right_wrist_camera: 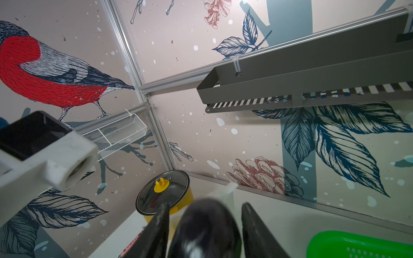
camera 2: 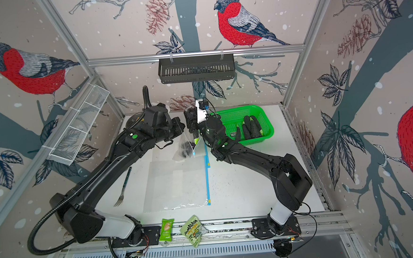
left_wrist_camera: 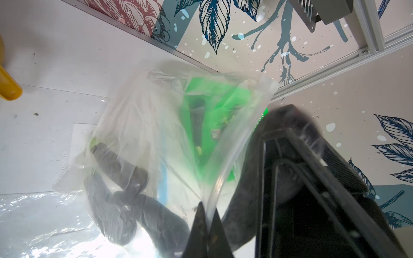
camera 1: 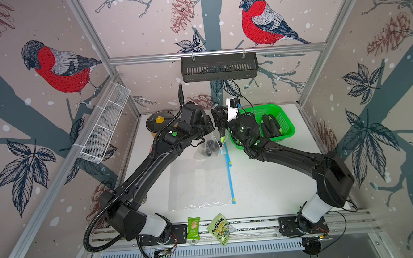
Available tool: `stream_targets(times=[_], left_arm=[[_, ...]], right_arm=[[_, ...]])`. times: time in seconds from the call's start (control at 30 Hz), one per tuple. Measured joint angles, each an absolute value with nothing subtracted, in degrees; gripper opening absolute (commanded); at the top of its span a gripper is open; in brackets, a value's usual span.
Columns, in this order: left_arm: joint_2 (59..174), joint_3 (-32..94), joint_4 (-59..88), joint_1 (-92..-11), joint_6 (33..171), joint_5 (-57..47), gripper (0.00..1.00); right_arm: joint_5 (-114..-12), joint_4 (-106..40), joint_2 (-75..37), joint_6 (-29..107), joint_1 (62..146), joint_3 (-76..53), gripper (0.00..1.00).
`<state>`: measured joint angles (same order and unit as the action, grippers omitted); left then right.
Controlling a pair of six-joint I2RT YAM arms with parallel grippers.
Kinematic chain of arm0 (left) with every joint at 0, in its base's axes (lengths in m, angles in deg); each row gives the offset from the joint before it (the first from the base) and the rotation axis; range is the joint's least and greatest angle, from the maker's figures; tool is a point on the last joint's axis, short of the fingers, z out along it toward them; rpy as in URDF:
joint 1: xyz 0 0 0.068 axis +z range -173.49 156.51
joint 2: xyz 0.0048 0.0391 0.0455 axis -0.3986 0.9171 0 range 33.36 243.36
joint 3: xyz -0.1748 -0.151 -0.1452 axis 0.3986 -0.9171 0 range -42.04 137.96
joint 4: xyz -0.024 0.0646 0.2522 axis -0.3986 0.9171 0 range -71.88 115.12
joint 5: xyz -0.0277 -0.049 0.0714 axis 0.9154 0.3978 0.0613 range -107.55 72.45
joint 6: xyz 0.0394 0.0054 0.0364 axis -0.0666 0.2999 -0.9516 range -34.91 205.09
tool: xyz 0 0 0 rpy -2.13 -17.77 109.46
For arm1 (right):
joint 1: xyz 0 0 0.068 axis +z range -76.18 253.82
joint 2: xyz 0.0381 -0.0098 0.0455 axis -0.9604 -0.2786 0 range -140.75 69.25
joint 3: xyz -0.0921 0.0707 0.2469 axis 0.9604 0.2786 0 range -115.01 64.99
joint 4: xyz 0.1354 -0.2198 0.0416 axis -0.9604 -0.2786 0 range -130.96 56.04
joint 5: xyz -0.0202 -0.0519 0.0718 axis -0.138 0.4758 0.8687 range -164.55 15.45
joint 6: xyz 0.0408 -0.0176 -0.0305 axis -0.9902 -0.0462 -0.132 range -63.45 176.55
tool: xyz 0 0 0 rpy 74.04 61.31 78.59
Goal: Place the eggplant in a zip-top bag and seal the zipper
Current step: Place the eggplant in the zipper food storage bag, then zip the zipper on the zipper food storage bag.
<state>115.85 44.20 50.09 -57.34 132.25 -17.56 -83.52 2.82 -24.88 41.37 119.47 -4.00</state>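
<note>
Nearly in: the eggplant [right_wrist_camera: 205, 227] hangs at the mouth of the zip-top bag [left_wrist_camera: 156, 134], mid-frame in both top views.
The left gripper [left_wrist_camera: 207, 207] has its jaws clamped on the bag's rim; the right gripper [right_wrist_camera: 205, 204] has its jaws apart around the eggplant. Drop it straight, mouth held wide. The green basket [camera 1: 273, 113] crowds the right, and a flat spare bag [camera 1: 199, 184] lies below.

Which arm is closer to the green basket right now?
Right. The right arm overlaps the green basket's edge; the left arm is beyond the held bag, near the pot.

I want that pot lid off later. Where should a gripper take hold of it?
Probably by the yellow knob, coming straight down from above: it stands proud at the centre of the flat glass lid.
</note>
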Motion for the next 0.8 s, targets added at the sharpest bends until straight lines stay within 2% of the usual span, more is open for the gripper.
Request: stream_targets(times=[0.37,0.6,0.8], left_arm=[[115.92,44.50,50.09,-57.34,132.27,-17.56,0.00],[115.57,45.14,48.34,-56.94,135.04,-17.15,0.00],[113.17,45.99,43.86,-55.00,142.96,-16.10,0.00]], right_arm=[[-78.36,-3.85,-20.79,38.57,115.28,-5.08,0.61],[-69.81,-10.12,-16.64,35.32,107.49,-5.38,0.64],[-60.28,-15.96,-9.84,34.59,100.02,-2.50,0.69]])
